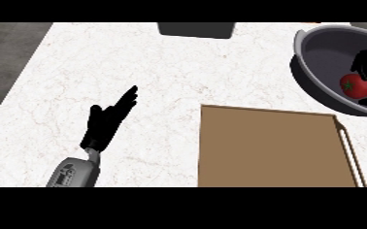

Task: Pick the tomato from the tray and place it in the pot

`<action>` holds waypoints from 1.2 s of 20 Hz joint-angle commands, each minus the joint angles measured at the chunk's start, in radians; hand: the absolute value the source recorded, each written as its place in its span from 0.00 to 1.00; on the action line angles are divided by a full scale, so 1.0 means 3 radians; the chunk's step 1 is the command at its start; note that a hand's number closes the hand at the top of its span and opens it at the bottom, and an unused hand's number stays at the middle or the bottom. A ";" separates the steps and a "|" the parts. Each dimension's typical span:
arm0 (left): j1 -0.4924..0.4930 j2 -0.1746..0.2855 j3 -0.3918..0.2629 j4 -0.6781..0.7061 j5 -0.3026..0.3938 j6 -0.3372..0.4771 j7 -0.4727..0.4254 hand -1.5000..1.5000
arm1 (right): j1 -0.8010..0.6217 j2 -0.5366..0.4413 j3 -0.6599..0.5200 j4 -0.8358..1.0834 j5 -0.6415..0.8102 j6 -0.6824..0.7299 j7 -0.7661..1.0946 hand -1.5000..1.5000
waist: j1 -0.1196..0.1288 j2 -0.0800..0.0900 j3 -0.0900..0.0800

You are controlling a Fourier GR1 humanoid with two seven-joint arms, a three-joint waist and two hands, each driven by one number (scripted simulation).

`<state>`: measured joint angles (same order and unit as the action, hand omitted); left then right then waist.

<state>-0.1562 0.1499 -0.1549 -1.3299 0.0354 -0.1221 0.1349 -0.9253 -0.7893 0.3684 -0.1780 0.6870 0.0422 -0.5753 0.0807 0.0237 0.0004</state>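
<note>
Head view: tomato [351, 84] in pot [321, 53] beside tray [272, 148]; right hand [359, 62] unclear; left hand [100, 126] released.

White counter [179, 68], faintly veined in reddish brown. Plain tan tray [272, 150], paler along the right rim. Grey pot [315, 43], darker on the outer wall. Red tomato [351, 85] with a small dark stem mark. Black left hand [104, 123] on a grey forearm [72, 172]. Black right hand [360, 63]. Dark grey block [195, 29]; dark grey floor [18, 48].
</note>
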 commanded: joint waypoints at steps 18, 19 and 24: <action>0.0172 0.0058 0.0062 -0.0208 0.0011 0.0014 0.0098 0.50 | -0.0488 0.0021 -0.1833 0.0485 -0.1769 0.0670 -0.0123 0.00 | -0.0079 -0.0008 0.0017; 0.0179 0.0013 0.0030 -0.0120 -0.0004 0.0005 0.0027 0.50 | -0.0460 -0.0054 -0.1902 0.0508 -0.1836 0.0709 -0.0139 0.00 | -0.0071 0.0019 0.0019; 0.0134 0.0023 0.0096 -0.0231 0.0050 0.0007 0.0044 0.50 | -0.0273 -0.0413 -0.2156 0.0518 -0.2095 0.1020 -0.0247 0.00 | -0.0081 0.0024 0.0024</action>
<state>-0.1128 0.1629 -0.1290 -1.3828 0.0491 -0.1276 0.1459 -1.0445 -0.8435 -0.2174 -0.0315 0.1194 0.2963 -0.6278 0.0547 0.0259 0.0056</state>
